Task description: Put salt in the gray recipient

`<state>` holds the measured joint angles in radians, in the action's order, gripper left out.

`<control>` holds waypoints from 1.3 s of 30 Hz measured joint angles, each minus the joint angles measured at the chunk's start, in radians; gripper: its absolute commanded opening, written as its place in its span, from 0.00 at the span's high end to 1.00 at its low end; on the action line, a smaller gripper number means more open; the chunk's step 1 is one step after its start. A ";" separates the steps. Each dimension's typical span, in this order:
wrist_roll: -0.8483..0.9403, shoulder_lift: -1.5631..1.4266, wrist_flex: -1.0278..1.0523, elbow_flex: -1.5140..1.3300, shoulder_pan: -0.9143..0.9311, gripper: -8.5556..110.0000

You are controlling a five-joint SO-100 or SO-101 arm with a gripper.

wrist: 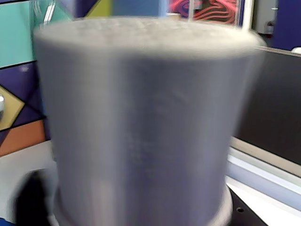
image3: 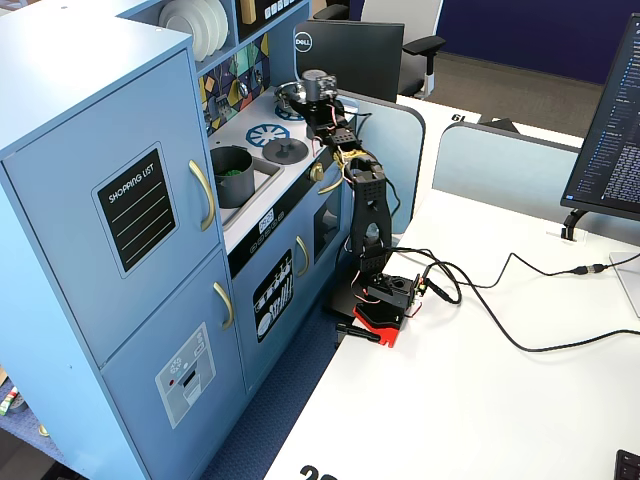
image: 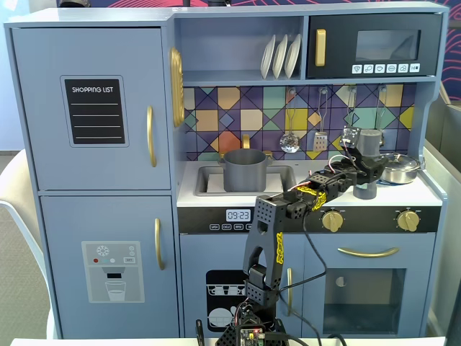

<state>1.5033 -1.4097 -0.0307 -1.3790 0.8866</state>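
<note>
i have the gripper (image: 366, 160) closed on the salt shaker (image: 370, 143), lifted upright so it can travel to the gray pot (image: 245, 170).

The gripper (image: 364, 160) sits over the stove end of the counter, hemmed in. Right of it in this fixed view, just beside, stands the steel pot (image: 400, 169); behind it, close, hang the utensils (image: 320, 137) (against the tiled wall). Above it runs the shelf (image: 302, 79). To its left, a dark gray round lid lies on the counter, between it and the gray pot (image: 245, 170) in the sink (image: 209, 180).
</note>
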 measured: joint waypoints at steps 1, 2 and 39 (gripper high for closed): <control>-0.005 0.008 0.006 0.025 -0.006 0.93; -0.021 0.008 0.015 0.040 -0.009 0.93; -2.439 -0.342 1.039 0.411 -0.871 0.93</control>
<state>-0.9357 -1.7518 1.0078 -0.9679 0.0153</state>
